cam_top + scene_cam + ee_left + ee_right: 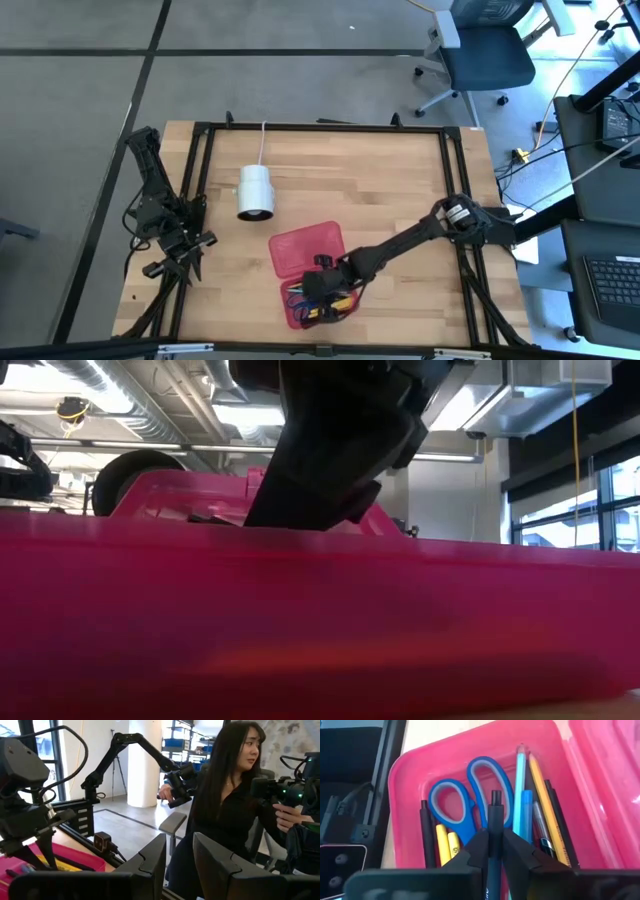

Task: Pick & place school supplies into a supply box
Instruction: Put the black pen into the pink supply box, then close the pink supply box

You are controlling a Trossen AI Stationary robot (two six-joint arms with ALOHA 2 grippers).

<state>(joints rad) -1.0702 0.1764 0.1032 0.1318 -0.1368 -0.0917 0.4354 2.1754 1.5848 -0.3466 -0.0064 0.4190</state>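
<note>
**Clerk:** Supply box (305, 252), item one: red translucent case, lid swung flat toward 12 o'clock, tray toward 6 o'clock. Location?

**Checker:** On the wooden desk (400, 180), near the front edge, at about 6 o'clock from the desk's middle. The low view is filled by its pink wall (320, 620).

**Clerk:** Contents of the tray?

**Checker:** Blue-handled scissors (470, 800), loops toward the tray's rounded end; a yellow pencil (547, 805) and a light blue pencil (519, 785) lying lengthwise beside them; a black pen (426, 837) along the opposite wall; two short yellow pieces (447, 845) next to it.

**Clerk:** Right end effector (492, 847)?

**Checker:** Over the tray, arm reaching in from 3 o'clock. Fingers clenched on a dark blue pen (494, 820), which stands between them above the scissors' blades.

**Clerk:** Left end effector (190, 250)?

**Checker:** At the desk's 9 o'clock edge, well apart from the box. Fingers (150, 862) stand partly apart, nothing between them.

**Clerk:** Other entries?

**Checker:** White cylinder (255, 192) with a cord, on the desk at 11 o'clock from the box. A person (225, 805) in dark clothes beyond the desk, seen in the left wrist view.
</note>
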